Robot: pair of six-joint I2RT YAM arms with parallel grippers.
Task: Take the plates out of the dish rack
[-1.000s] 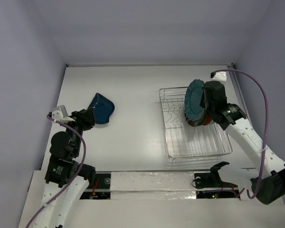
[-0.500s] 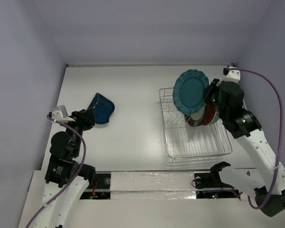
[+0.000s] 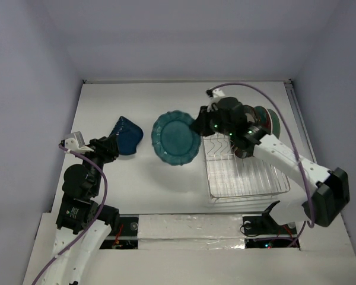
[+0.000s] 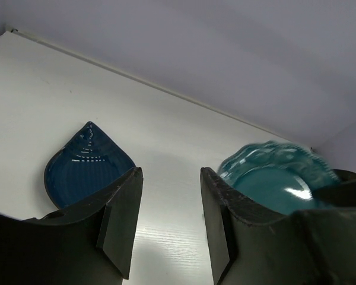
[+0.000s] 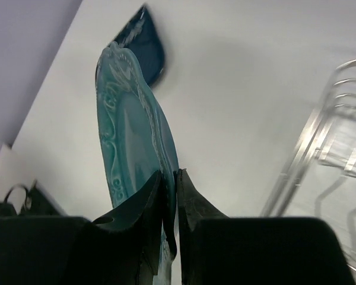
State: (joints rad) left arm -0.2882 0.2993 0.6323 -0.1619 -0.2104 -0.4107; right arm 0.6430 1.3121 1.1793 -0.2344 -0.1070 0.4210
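**Right gripper (image 5: 169, 178) — teal plate (image 5: 130, 136) clamped by its rim, outside the rack (image 3: 249, 178).**
My right jaws are pinched narrow on the plate's near edge. From them the plate runs leftward over the table (image 3: 166, 190), between the rack and the blue plate (image 3: 126, 136). The blue plate lies flat just ahead of my left gripper (image 4: 169, 178) — jaws wide, holding nothing. I judge the set-down spot to be below and left of the jaws. Other plates (image 3: 264, 122) stand at the rack's far end.
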